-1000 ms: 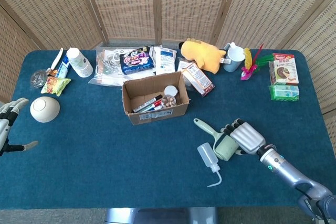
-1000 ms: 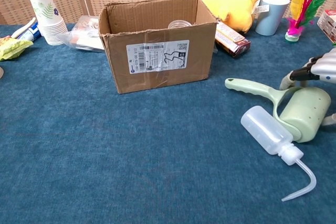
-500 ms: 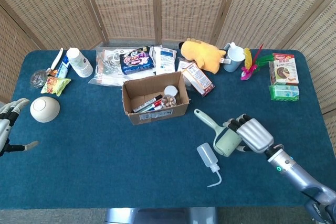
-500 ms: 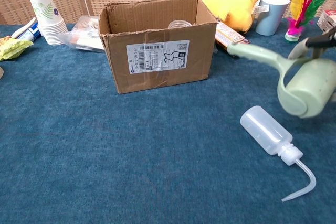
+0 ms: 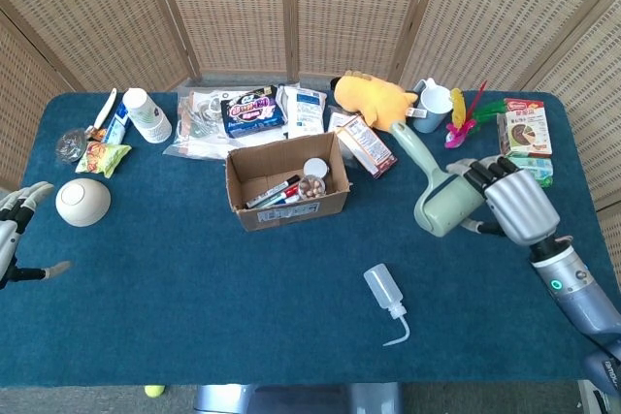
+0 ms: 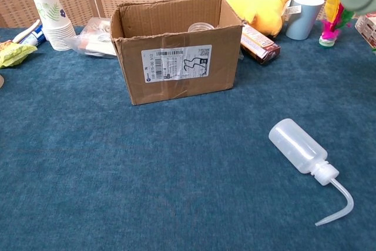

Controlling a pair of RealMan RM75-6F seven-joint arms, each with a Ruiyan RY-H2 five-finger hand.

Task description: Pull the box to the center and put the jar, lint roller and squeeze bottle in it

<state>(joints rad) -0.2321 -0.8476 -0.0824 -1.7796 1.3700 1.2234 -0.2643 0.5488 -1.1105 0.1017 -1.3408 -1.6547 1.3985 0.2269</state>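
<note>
Left hand [image 5: 17, 210]: 9 o'clock table edge, fingers apart, holding nothing; idle.

Box [image 5: 287, 182]: corrugated cardboard, open top, printed label on the front; sits near table centre as receptacle. Jar [image 5: 314, 171] already inside with pens, pale round lid up.

Squeeze bottle [image 5: 382, 290]: translucent plastic, bent spout, lying flat at 5 o'clock of the box; awaits pickup.

Lint roller [image 5: 434, 192]: pale green plastic, long handle, cylindrical head gripped by right hand [image 5: 512, 203], raised off the cloth at 3 o'clock of the box, likely for carrying there.
</note>
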